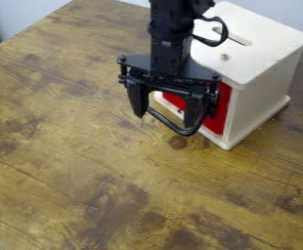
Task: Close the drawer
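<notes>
Camera view: the gripper (167, 105) points straight down over the table (63, 166), its jaws spread wide apart and gripping nothing. Between and just behind the fingers sits the red drawer (194, 109), shut in the near-left face of the wooden cube (252, 83) at the far right. The drawer's black handle (175, 125) shows low between the fingers.

Drawer (206, 109) in the cube's (252, 73) front face, fingers (136, 98) before it, on table (76, 166).
</notes>
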Action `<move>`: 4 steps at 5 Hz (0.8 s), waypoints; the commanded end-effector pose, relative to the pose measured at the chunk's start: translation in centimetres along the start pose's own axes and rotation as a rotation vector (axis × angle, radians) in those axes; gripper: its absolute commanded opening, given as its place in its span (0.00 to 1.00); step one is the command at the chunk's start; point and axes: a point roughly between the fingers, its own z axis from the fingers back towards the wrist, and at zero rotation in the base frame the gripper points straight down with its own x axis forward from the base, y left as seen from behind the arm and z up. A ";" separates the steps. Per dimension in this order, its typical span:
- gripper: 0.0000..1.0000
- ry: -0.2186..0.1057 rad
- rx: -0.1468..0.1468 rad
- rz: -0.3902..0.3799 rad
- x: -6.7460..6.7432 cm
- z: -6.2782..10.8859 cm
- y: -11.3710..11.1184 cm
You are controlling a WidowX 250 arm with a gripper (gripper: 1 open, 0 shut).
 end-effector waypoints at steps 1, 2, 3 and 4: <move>1.00 -0.063 -0.017 0.027 0.8 2.6 -0.5; 1.00 -0.065 -0.023 0.031 0.9 2.1 -0.3; 1.00 -0.053 -0.017 0.028 0.6 1.5 -0.1; 1.00 -0.041 -0.014 0.012 0.0 0.8 1.2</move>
